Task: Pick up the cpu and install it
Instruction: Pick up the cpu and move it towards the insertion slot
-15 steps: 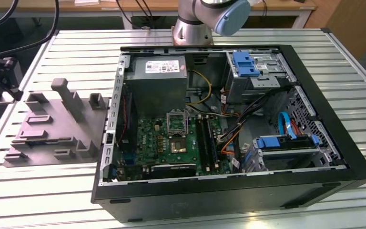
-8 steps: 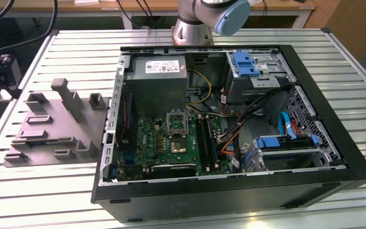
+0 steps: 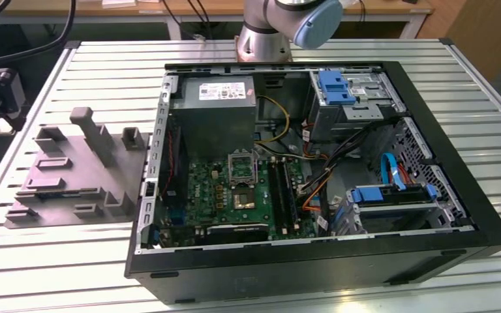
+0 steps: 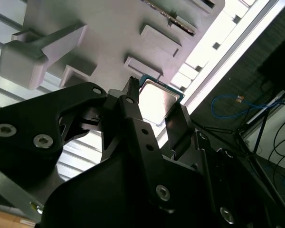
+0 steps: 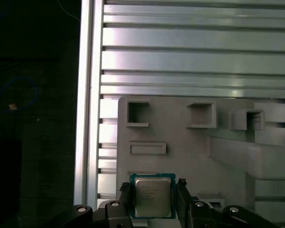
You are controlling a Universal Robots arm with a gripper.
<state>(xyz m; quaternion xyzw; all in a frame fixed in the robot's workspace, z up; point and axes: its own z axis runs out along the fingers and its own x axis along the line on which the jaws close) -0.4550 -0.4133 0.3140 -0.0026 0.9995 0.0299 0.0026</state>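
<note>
Gripper (image 5: pixel 153 194) pinching the cpu (image 5: pixel 152 198) btw its 2 black fingers (image 5: pixel 125 195), 1 per side. In the second wrist view part of the cpu (image 4: pixel 156 99) is hidden behind gripper links. It's lifted, not resting. 1 cpu, over a corner of the grey fixture (image 5: pixel 190 156), near the desk (image 5: pixel 190 57) edge. Fixture shows 3 square pockets, 1 shallow slot, others cut off. Exterior view: 1 open PC case (image 3: pixel 320 267) mid-frame; fixture at the exterior view's left; arm (image 3: pixel 289 26) cut off at top of frame; green board (image 3: pixel 224 189) inside case, near edge hidden by case wall.
</note>
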